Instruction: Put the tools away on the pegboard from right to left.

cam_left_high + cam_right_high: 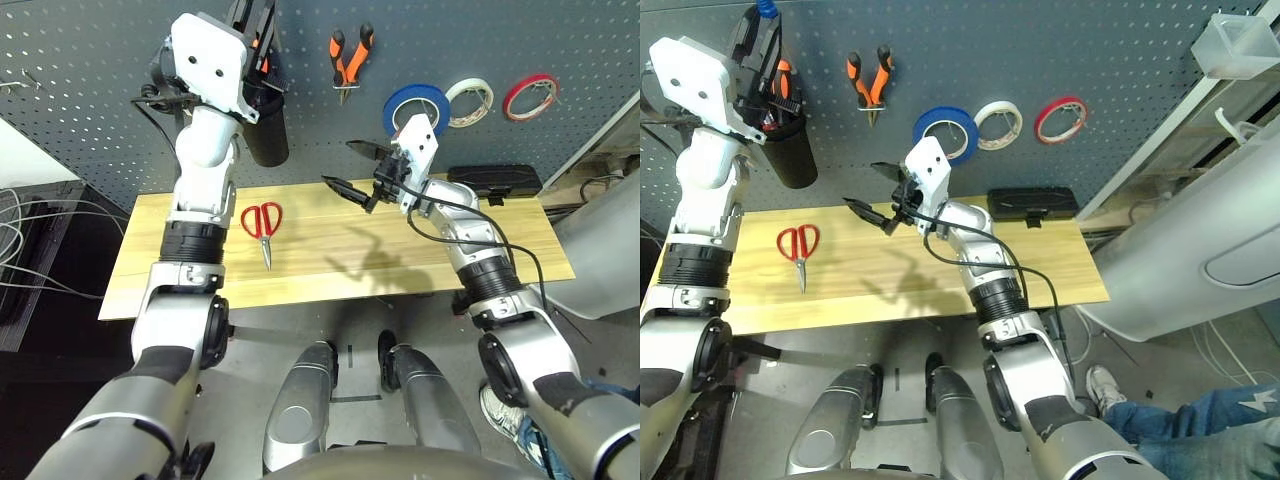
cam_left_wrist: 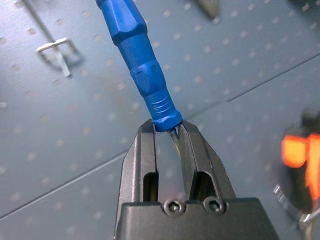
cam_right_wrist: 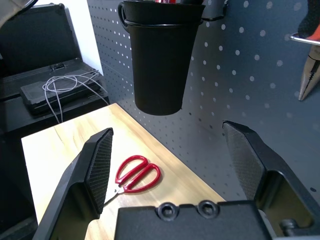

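Observation:
My left gripper (image 2: pixel 167 129) is raised at the top of the pegboard (image 1: pixel 450 40), just above the black cup (image 1: pixel 266 125). It is shut on the metal shaft of the small blue-handled screwdriver (image 2: pixel 137 65), whose handle points away from the fingers. The red-handled scissors (image 1: pixel 262 222) lie flat on the wooden table (image 1: pixel 330 265), left of centre. My right gripper (image 1: pixel 340 164) hovers open over the middle of the table with nothing between its fingers. The orange-and-black pliers (image 1: pixel 350 58) and the wide blue tape roll (image 1: pixel 415 105) hang on the pegboard.
A white tape roll (image 1: pixel 470 100) and a thin red tape roll (image 1: pixel 530 97) hang right of the blue one. A black case (image 1: pixel 495 180) lies at the table's back right. The cup (image 1: pixel 790 150) holds other handles. A bare metal hook (image 2: pixel 57 50) sticks out of the board.

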`<state>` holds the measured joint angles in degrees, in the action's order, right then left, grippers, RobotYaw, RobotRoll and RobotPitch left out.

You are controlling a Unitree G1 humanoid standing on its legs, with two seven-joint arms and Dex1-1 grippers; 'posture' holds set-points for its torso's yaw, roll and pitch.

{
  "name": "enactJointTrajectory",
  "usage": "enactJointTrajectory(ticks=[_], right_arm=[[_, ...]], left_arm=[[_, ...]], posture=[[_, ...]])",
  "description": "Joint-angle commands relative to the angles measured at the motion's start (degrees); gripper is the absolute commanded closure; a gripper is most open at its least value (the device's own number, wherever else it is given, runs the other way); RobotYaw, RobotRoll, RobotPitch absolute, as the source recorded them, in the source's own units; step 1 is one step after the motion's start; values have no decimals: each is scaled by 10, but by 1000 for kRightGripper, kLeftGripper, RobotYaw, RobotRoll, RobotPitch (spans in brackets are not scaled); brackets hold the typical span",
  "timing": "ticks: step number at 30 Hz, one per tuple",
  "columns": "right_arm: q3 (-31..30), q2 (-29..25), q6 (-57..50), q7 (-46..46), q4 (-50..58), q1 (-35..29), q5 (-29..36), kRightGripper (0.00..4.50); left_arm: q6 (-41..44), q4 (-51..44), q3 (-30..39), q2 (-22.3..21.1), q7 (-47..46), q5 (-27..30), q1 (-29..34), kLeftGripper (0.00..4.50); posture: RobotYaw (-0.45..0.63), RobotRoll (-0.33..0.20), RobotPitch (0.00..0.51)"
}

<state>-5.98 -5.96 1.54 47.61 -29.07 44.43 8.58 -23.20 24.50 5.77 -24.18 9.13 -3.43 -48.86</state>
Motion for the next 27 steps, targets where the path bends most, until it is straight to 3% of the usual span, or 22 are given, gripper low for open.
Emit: enactJointTrajectory(ticks=[1,8,18,27], right_arm=[[-7,2,5,8,-8,4,1,0],[-7,5,9,7,-24,11,-1,0],[-5,5,15,3,-38,19,-3,0],[-2,2,16,-4,-36,14,-3,0]], left_arm=[[18,-7,7,-9,-10,-9,22,3998],[56,-18,-1,-7,-9,-9,61,3998],[110,-20,5,-11,-19,-14,65,3998],[37,-61,9,-11,33,35,75,995]], posture=[[187,0,211],[194,0,217],[189,0,218],[181,0,220]])
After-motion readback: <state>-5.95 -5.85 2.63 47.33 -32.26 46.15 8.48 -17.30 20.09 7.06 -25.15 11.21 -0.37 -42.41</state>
